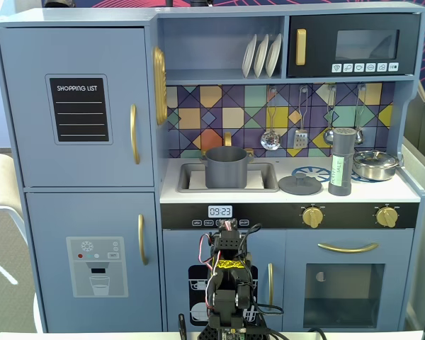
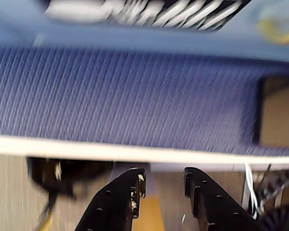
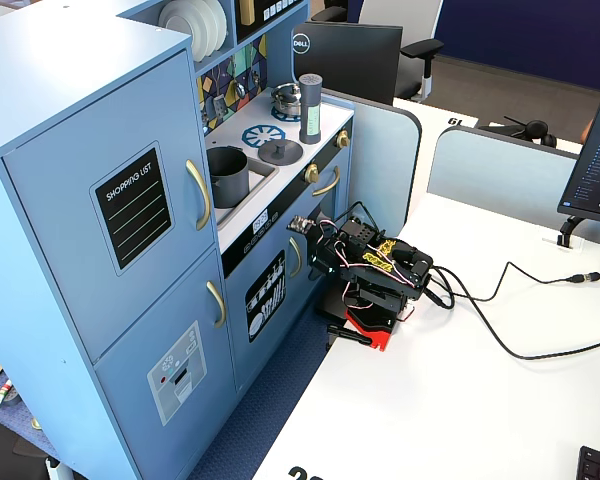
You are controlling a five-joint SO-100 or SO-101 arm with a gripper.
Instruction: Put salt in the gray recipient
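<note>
Salt (image 1: 341, 161) upright on stovetop (beside lid (image 1: 299, 185)), well apart from fingers (image 2: 135, 192)

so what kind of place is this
Likely an office or lab: a blue toy play kitchen stands against a white desk, with a Dell monitor and office chairs behind. The folded arm's gripper is slightly open.

One fixed view faces the toy kitchen (image 1: 212, 170) head-on from behind the folded arm (image 1: 229, 283), another looks down obliquely from its side, sharing kitchen and arm, while the wrist view stares close at blurred carpet (image 2: 135, 96).
</note>
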